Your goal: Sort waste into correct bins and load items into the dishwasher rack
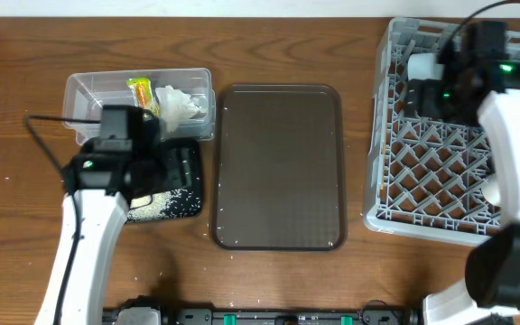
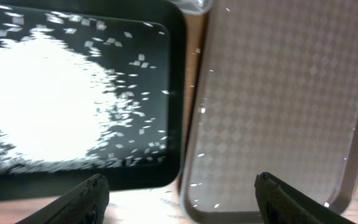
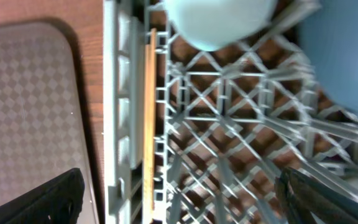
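The clear tub (image 1: 84, 90) at the back left holds the snack wrapper (image 1: 139, 90) and the white tissue (image 1: 181, 105). The black tray (image 1: 194, 206) in front of it holds loose rice (image 2: 48, 106). My left gripper (image 2: 182, 199) is open and empty, over the gap between the black tray's corner (image 2: 173, 74) and the brown tray; in the overhead view it (image 1: 174, 162) hovers above the black tray. My right gripper (image 3: 185, 205) is open and empty over the grey rack (image 1: 422, 171). A chopstick (image 3: 149, 124) lies along the rack wall (image 3: 114, 93). A pale round cup or bowl (image 3: 219, 22) and the blue plate (image 3: 347, 56) sit in the rack.
The large brown serving tray (image 1: 278, 167) lies between the bins and the rack; it also shows in the left wrist view (image 2: 278, 93) with a few rice grains on it, and in the right wrist view (image 3: 30, 112). A few grains lie on the table beside it.
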`<state>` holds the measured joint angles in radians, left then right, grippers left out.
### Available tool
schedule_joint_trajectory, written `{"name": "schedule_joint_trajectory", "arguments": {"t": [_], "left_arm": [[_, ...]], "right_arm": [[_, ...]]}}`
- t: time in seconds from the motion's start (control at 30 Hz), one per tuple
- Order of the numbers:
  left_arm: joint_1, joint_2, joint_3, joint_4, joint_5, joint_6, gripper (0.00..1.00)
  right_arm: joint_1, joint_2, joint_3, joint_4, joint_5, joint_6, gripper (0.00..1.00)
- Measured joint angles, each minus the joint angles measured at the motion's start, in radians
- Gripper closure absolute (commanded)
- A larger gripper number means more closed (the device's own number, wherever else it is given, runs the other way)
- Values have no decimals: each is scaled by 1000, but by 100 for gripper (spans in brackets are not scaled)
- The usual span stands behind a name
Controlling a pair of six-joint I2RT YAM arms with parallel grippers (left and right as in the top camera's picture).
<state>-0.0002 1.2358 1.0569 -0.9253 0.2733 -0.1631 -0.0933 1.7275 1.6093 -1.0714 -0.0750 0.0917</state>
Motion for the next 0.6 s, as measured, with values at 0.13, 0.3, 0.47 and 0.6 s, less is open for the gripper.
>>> {"name": "schedule_joint_trajectory", "arguments": {"t": [0.13,0.3,0.47,0.6], "left_arm": [[16,-166,-3,-7,-18,56,17],[16,-470,-37,-6,-64,118,12],[16,-642,-72,-7,-116,140,11],[16,-694,-77,-5,-134,143,11]], "right_arm": [[-29,-97,-24,19,1,0,1],[-27,-317,-237,193,-1,0,1],[-27,-555,-505,340,-1,0,1],[-27,-692,-643,327,-1,0,1]]}}
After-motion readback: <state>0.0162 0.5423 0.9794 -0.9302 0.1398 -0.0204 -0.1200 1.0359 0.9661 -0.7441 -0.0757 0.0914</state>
